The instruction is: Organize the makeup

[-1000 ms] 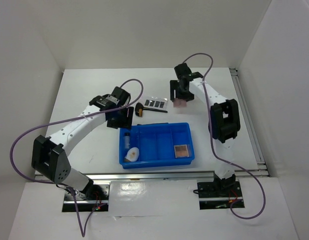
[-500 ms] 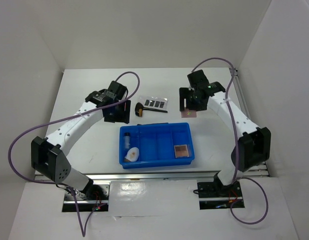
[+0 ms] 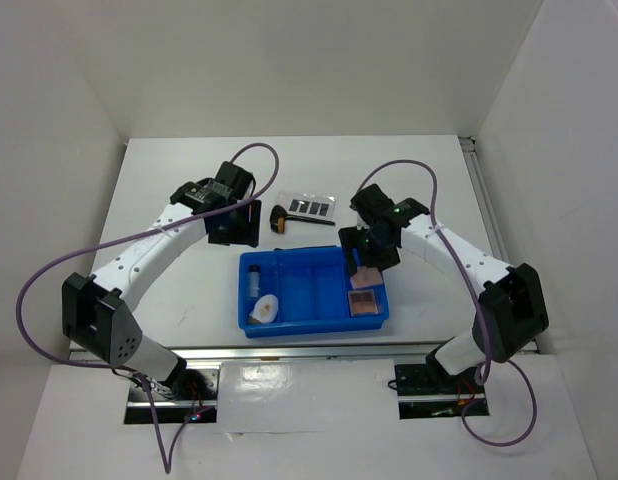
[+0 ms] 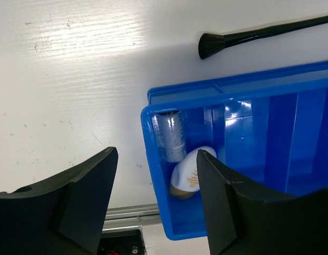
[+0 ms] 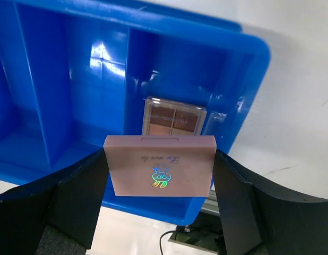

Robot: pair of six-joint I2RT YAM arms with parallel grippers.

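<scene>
My right gripper (image 5: 160, 170) is shut on a pink square compact (image 5: 160, 164) and holds it above the right compartment of the blue tray (image 3: 309, 322); it also shows in the top view (image 3: 365, 275). A tan square palette (image 5: 174, 118) lies in that compartment below it. My left gripper (image 4: 153, 199) is open and empty, over the table left of the tray's far left corner. The clear black-capped vial (image 4: 171, 136) and the white oval piece (image 4: 191, 172) lie in the tray's left compartment. A black brush (image 4: 259, 38) and the clear palette with dark pans (image 3: 308, 207) lie on the table behind the tray.
White walls enclose the table on three sides. A metal rail (image 3: 319, 352) runs along the near edge just in front of the tray. Purple cables loop over both arms. The tray's middle compartment (image 3: 324, 290) holds nothing.
My right gripper has carried the pink compact from the far table, right of the clear palette, toward me until it hangs over the tray's right compartment. The left arm has swung slightly back and left.
</scene>
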